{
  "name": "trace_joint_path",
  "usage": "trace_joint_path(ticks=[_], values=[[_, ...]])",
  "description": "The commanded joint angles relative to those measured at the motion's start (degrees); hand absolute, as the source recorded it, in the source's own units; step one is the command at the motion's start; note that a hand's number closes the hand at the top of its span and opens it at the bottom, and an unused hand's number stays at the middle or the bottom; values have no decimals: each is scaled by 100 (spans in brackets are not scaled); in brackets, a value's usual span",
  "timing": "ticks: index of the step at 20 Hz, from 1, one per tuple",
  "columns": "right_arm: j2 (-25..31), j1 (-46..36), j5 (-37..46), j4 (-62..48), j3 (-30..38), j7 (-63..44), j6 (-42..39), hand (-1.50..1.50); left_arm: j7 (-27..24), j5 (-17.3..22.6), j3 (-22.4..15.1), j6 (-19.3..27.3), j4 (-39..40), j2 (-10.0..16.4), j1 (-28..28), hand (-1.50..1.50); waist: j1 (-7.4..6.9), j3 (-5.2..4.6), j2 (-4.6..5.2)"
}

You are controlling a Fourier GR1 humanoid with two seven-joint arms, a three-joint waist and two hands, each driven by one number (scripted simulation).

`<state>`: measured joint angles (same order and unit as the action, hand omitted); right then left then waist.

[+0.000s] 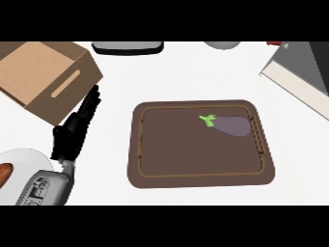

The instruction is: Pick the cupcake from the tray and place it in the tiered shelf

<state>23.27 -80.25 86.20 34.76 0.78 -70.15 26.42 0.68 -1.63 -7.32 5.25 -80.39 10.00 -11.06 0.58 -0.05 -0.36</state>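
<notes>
Left hand shows near the counter's left edge, fingers straight and released, holding nothing, its tips just beside a cardboard box at the back left corner. A brown tray sits mid-counter with an eggplant lying in its back right corner. The grey shelf stands at the counter's right edge, apart from the tray.

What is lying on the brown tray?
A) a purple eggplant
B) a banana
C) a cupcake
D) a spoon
A: a purple eggplant with a green stem lies near the far right corner of the brown tray; no cupcake shows there.
</notes>
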Motion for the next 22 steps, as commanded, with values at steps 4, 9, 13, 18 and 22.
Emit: trace_joint_path(ticks=[4,9,13,18,22], values=[[317,142,264,204,276,-535,-562,150,-160,-164,-106,79,-104,-112,203,0,-49,2,23],[608,312,483,-38,397,-132,-655,150,-80,97,173,-260,12,114,39,0,-78,1,40],[824,556,597,-127,558,35,-428,150,188,92,267,-328,-86,237,-146,0,-107,4,49],[838,653,771,-609,564,653,-27,150,-188,-146,33,-212,10,-53,49,0,-175,3,85],[1040,948,897,-513,775,313,351,150,-165,-185,-38,-163,-178,-142,208,0,-183,4,85]])
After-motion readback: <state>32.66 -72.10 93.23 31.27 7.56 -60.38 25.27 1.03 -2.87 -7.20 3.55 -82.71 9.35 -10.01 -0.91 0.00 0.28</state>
